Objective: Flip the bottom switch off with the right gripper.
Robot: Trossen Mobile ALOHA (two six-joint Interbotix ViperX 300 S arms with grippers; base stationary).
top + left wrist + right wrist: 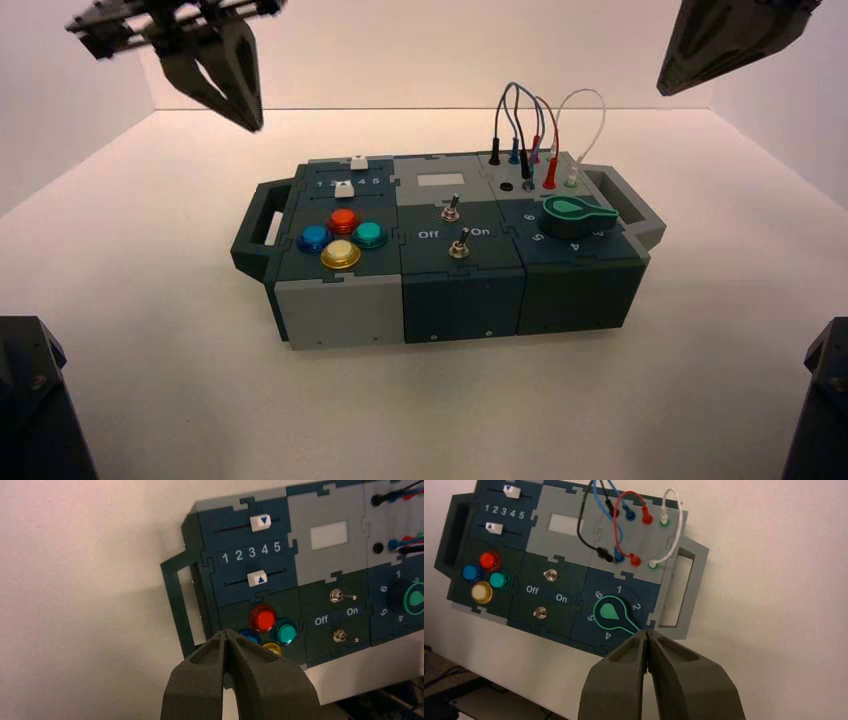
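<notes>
Your right gripper [672, 88], upper right in the high view, has its fingertips pressed together and grips nothing; it hangs clear of the box [345, 310]. Inward from it, below the frame's centre, you find the bottom switch [459, 249], a small metal toggle on the dark middle panel near the "Off" and "On" lettering. Nothing touches the switch, so your approach and the flip apparently remain. Your left gripper [255, 127] waits at upper left, closed and empty.

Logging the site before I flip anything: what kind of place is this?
Probably a lab test booth: plain pale walls, a bare-looking tabletop, and a practice box with toggle switches.
</notes>
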